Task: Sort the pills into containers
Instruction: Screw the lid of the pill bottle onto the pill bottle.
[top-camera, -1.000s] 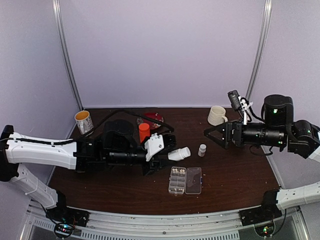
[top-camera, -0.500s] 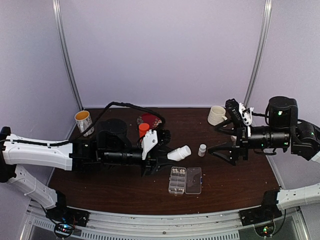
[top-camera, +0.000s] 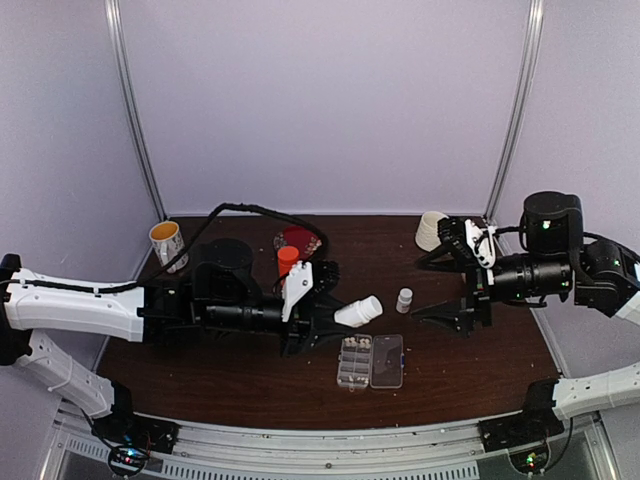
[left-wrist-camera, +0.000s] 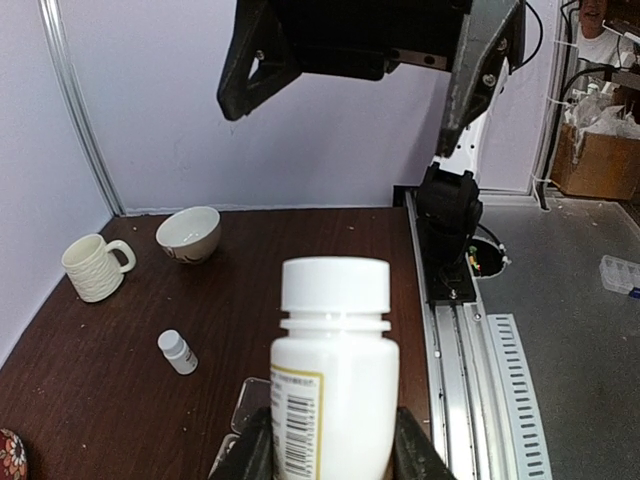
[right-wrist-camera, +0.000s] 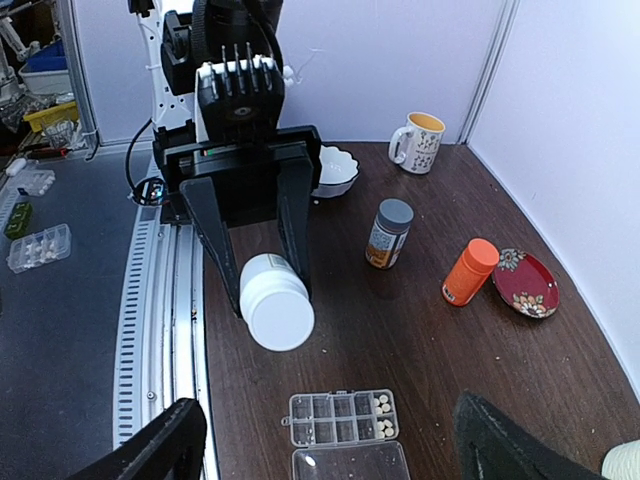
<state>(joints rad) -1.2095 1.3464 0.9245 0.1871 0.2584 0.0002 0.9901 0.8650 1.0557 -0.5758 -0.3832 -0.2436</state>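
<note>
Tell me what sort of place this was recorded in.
Most likely a robotics lab test cell. A dark wooden table is boxed in by plain lilac panels, an aluminium rail runs along its near edge, and a cardboard box sits on the floor beyond.

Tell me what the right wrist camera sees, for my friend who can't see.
The left gripper holds a white bottle on its side above a dark wooden table. Nearer the camera lies the clear organiser box, lid open, with a few pills in its right-end compartments. An orange bottle and a red plate sit to the right.
</note>
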